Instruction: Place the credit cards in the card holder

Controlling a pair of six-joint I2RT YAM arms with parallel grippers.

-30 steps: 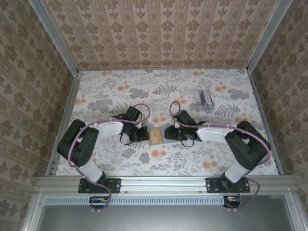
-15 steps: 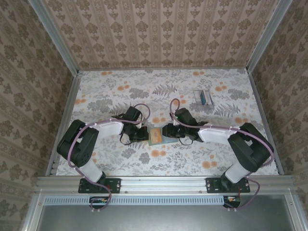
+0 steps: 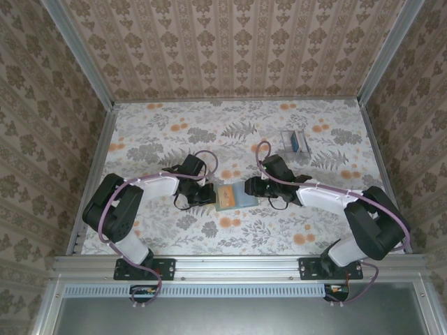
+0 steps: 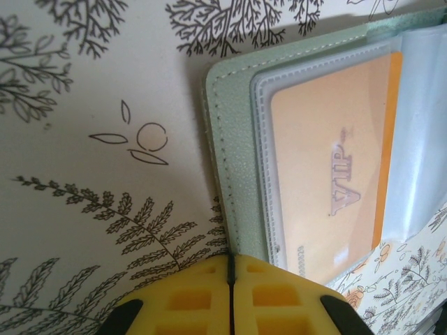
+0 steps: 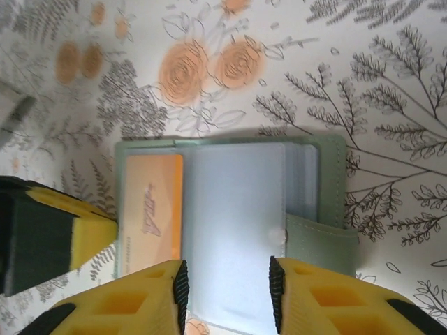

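L tool (image 4: 230, 269) pressed together, tips at card holder (image 4: 234, 139) edge, prob. pinning it open on table (image 3: 160, 139). R tool (image 5: 227, 286) spread, pinching nothing, holder just under it, orange card (image 5: 150, 202) sleeved. Spare credit cards (image 3: 295, 141) lie well beyond R tool.

Bright, even light; soft shadows.
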